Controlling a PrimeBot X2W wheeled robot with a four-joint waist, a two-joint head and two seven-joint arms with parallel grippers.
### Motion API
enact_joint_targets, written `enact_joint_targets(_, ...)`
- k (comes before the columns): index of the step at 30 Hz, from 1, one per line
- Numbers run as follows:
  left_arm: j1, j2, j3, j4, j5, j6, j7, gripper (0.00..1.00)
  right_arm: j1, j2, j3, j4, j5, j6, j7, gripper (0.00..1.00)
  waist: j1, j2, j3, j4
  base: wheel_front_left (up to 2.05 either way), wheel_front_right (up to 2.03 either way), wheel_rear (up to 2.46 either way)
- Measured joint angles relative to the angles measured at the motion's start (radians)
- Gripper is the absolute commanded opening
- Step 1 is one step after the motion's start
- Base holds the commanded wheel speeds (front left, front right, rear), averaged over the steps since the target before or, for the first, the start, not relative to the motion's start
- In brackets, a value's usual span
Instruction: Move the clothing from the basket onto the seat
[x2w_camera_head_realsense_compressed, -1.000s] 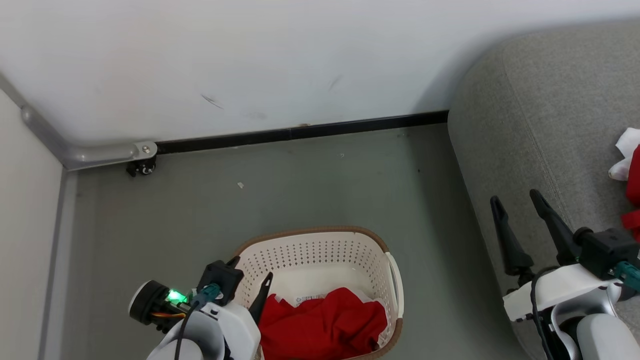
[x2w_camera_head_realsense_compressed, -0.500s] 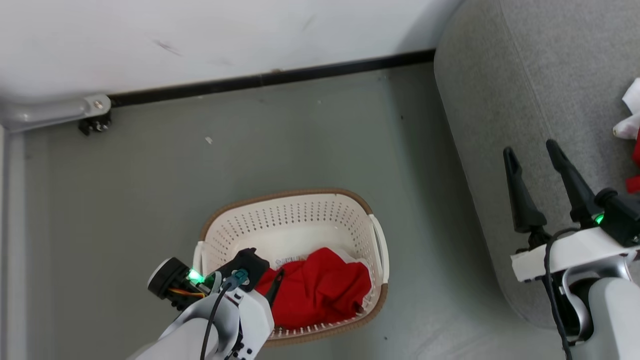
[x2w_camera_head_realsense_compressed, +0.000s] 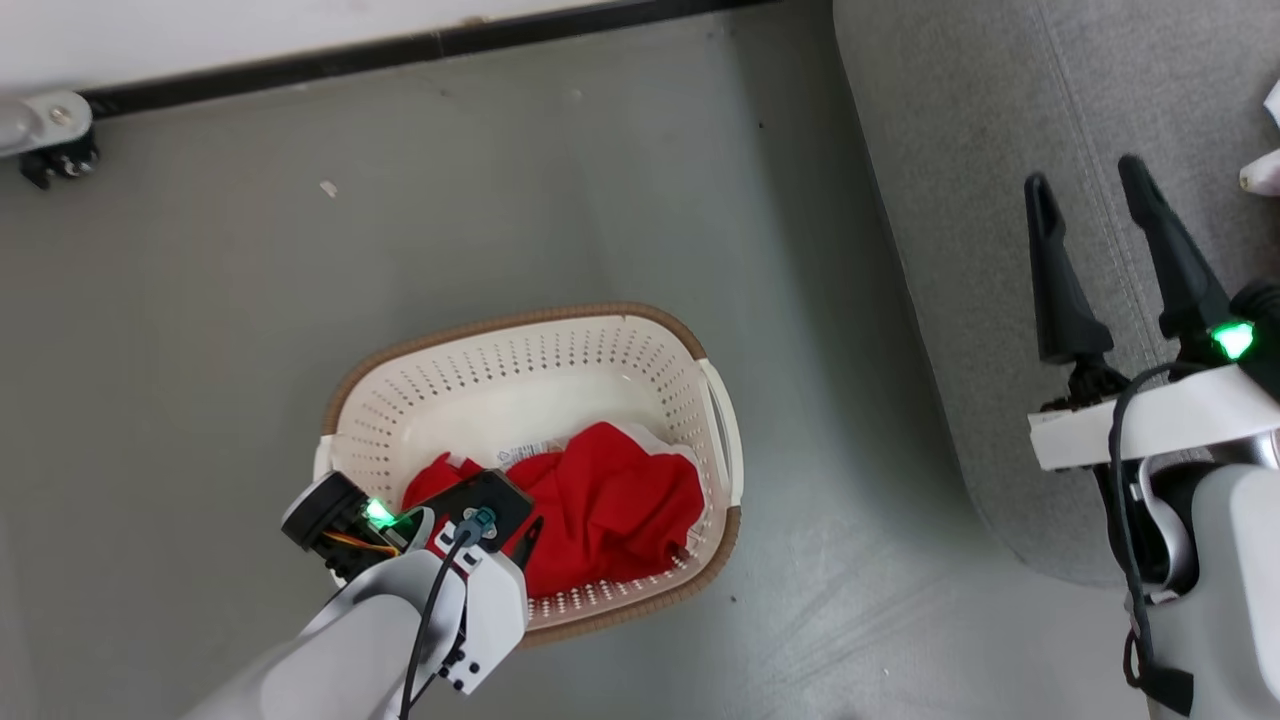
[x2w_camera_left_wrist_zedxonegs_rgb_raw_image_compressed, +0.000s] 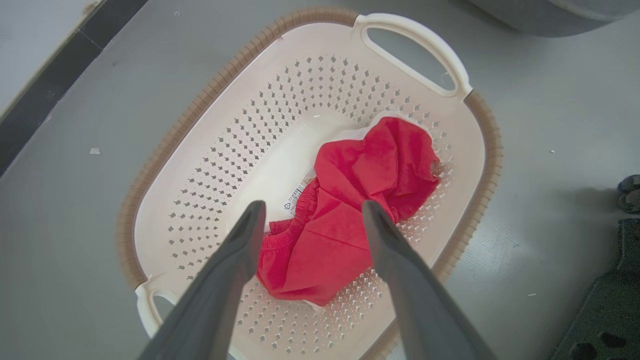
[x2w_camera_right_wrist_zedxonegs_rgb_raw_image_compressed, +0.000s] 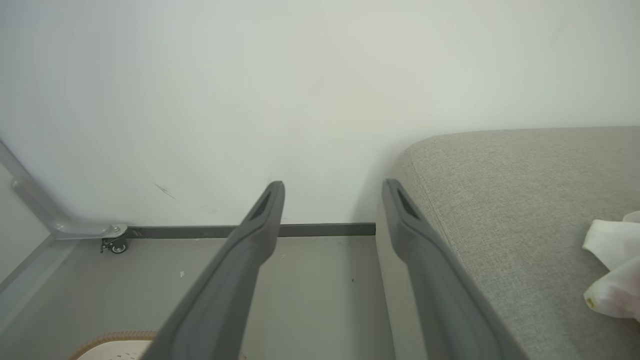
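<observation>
Occupying the right side, the grey seat (x2w_camera_head_realsense_compressed: 960, 150) is standing on the floor (x2w_camera_head_realsense_compressed: 250, 300). Cream basket (x2w_camera_head_realsense_compressed: 560, 375) is sitting on the floor near it, holding red clothing (x2w_camera_head_realsense_compressed: 610, 500). Left pincer (x2w_camera_left_wrist_zedxonegs_rgb_raw_image_compressed: 312, 207) is hovering over the clothing, fingers apart. Right pincer (x2w_camera_head_realsense_compressed: 1083, 172) is hanging above the seat, likewise spread and empty.

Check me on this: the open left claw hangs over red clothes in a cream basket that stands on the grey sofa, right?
Not quite. The basket stands on the floor beside the sofa, not on it, as the head view shows. The rest holds: the open left gripper hangs over the red clothes in it.
</observation>
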Motion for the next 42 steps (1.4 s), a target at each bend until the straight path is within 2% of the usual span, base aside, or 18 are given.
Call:
enact_joint_targets(21,-0.108,-0.009,-0.071,0.154,0.078,-0.076,0.0,1.0,-0.171,0.0,0.046,0.003,0.049,0.0,-0.03,1.0,0.0,0.0,0.202,-0.086,0.0,0.0,0.0)
enact_joint_targets(42,-0.174,-0.014,-0.121,0.243,0.128,-0.128,0.007,1.0,-0.263,0.0,0.075,0.065,0.109,0.0,-0.072,1.0,0.0,0.0,0.313,-0.156,0.0,0.0,0.0)
